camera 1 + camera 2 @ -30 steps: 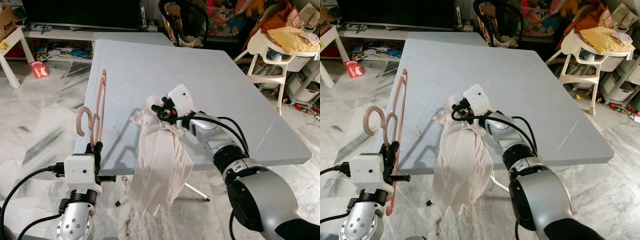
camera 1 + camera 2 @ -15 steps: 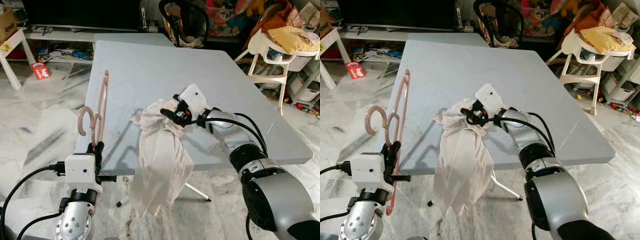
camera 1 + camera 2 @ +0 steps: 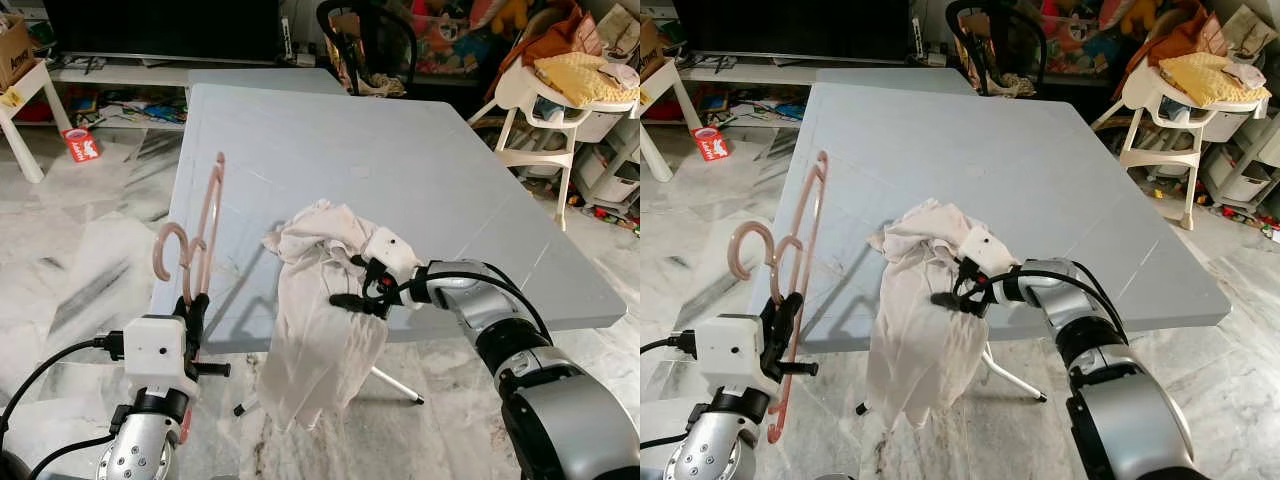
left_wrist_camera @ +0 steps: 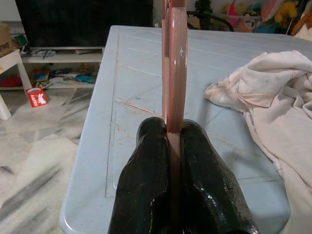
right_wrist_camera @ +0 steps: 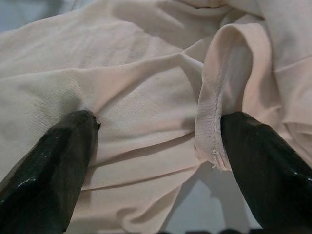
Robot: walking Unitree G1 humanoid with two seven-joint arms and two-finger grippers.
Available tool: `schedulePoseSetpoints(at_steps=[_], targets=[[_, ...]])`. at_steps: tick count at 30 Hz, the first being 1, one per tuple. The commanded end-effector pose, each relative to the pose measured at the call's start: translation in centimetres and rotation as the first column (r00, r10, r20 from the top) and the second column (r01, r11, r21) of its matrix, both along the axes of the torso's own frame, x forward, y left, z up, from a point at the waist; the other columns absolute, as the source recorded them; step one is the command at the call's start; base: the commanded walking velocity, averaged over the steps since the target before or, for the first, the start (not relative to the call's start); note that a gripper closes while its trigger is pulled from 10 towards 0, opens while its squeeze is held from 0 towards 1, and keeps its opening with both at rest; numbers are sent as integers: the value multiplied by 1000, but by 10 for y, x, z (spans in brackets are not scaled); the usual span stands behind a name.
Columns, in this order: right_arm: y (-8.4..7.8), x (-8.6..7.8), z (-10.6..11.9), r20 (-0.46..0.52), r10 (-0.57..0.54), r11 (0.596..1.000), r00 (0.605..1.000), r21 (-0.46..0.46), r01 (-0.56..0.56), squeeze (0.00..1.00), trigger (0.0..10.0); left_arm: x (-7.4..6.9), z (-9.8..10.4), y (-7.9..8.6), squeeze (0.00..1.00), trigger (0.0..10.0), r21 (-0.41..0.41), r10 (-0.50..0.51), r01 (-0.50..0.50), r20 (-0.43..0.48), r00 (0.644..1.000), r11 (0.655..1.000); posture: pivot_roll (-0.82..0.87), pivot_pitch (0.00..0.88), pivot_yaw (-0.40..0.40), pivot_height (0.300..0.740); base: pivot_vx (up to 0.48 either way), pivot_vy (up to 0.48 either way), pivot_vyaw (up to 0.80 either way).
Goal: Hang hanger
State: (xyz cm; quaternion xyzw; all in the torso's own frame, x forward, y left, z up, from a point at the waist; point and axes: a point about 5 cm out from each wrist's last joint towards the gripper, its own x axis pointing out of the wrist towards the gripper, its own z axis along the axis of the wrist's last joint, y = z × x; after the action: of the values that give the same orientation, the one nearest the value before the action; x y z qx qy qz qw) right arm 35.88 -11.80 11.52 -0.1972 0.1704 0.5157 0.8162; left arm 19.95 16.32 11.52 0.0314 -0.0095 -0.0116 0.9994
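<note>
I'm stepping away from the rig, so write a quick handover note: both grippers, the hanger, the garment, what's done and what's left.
Left gripper: shut on the pink hanger, held upright off the table's near-left edge.
Right gripper: open, fingers against the white garment.
The garment lies bunched on the near edge, most of it hanging toward the floor.
Done: hanger in hand.
Left: grip the garment, put it on the hanger, hang it.

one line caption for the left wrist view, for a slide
Left claw shut on a pink hanger above the grey table, pale shirt beside.
</note>
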Motion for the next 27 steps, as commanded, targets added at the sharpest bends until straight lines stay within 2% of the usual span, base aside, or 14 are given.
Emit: schedulePoseSetpoints(at_steps=[1, 3, 4, 5, 11, 12, 13, 19, 20, 27], targets=[[-5, -3, -1, -23, 30, 999, 999, -18, -30, 1000, 10000, -2, -10, -2, 0, 10000, -4, -16, 16, -66, 998, 1000, 233, 38, -111, 740, 0, 0, 0], [-5, -7, -4, -52, 61, 998, 997, -27, -62, 776, 10000, -3, -10, -1, 0, 10000, -1, -17, 17, -66, 998, 1000, 233, 38, -109, 740, 0, 0, 0], [-4, -11, -8, -67, 94, 994, 993, -44, -97, 353, 10000, -2, -10, 0, 0, 10000, 2, -17, 17, -66, 998, 1000, 233, 38, -109, 740, 0, 0, 0], [-2, -13, -11, -81, 105, 993, 991, -40, -109, 0, 10000, -1, -9, 0, 0, 10000, 5, -15, 15, -65, 998, 1000, 234, 38, -109, 740, 0, 0, 0], [6, -20, -22, -116, 112, 992, 987, -39, -117, 0, 10000, 0, -9, 0, 0, 10000, 5, -14, 15, -64, 998, 1000, 234, 37, -109, 740, 0, 0, 0], [11, -19, -25, -110, 79, 996, 991, -38, -84, 0, 5255, 0, -9, -1, 0, 10000, 3, -14, 15, -64, 998, 1000, 237, 37, -114, 740, 0, 0, 0], [14, -18, -26, -106, 53, 998, 993, -30, -56, 0, 0, -1, -9, -2, 0, 10000, 2, -14, 15, -64, 998, 1000, 237, 37, -114, 740, 0, 0, 0], [30, -13, -26, -68, -62, 998, 996, 12, 63, 0, 0, -2, -10, -1, 0, 10000, 1, -8, 8, -68, 998, 1000, 242, 40, -119, 740, 0, 0, 0], [36, -11, -26, -57, -128, 991, 990, 34, 130, 0, 0, -2, -10, -1, 0, 10000, 1, -4, 4, -67, 998, 1000, 245, 42, -121, 740, 0, 0, 0], [48, -7, -29, -8, -268, 962, 963, 42, 268, 0, 0, -3, -9, -1, 0, 10000, 1, 7, -7, -67, 998, 1000, 248, 48, -126, 740, 0, 0, 0]])
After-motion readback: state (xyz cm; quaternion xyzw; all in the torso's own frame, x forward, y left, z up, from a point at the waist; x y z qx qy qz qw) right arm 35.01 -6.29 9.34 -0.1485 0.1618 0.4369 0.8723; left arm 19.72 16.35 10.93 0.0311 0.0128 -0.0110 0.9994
